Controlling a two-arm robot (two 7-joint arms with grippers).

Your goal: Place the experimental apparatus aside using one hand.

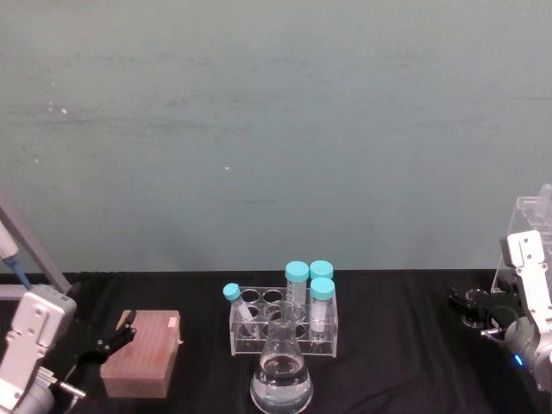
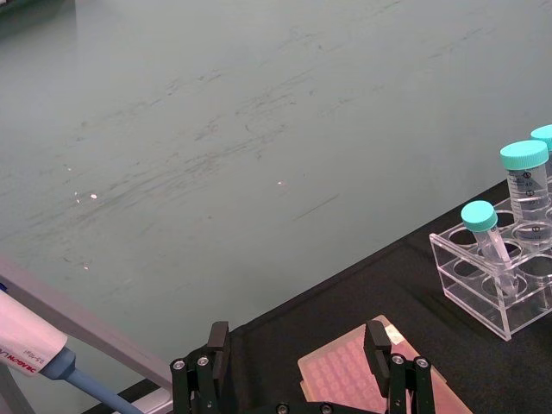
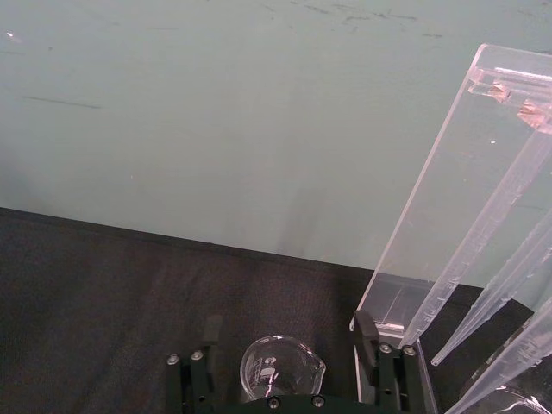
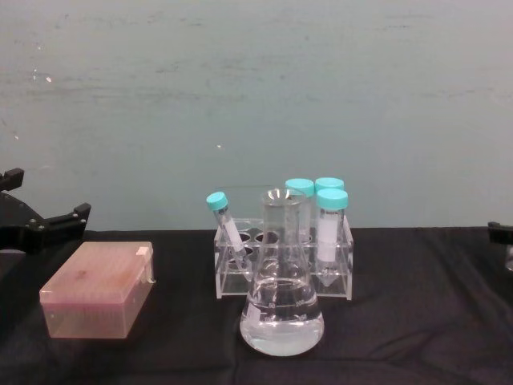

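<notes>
Conical flask (image 1: 281,379): head view, front edge of the counter (image 1: 388,345), clear liquid in its lower bulb. Rack (image 1: 285,326) just behind it: three teal-capped tubes (image 1: 321,293) upright, a fourth small one leaning. Pink box (image 1: 142,354) at the left side, left hand (image 1: 116,335) beside it. Right hand (image 1: 473,312) near the right edge, where the acrylic stand (image 1: 528,233) is cut off.
Left wrist view: fingers spread wide over the box, gripping nothing.
Right wrist view: fingers wide apart, small glass beaker (image 3: 280,369) between them, touching neither; its contents indistinct. Long clear tubes (image 3: 487,233) slant in the stand.
Chest view: flask foremost, hiding part of the rack.
</notes>
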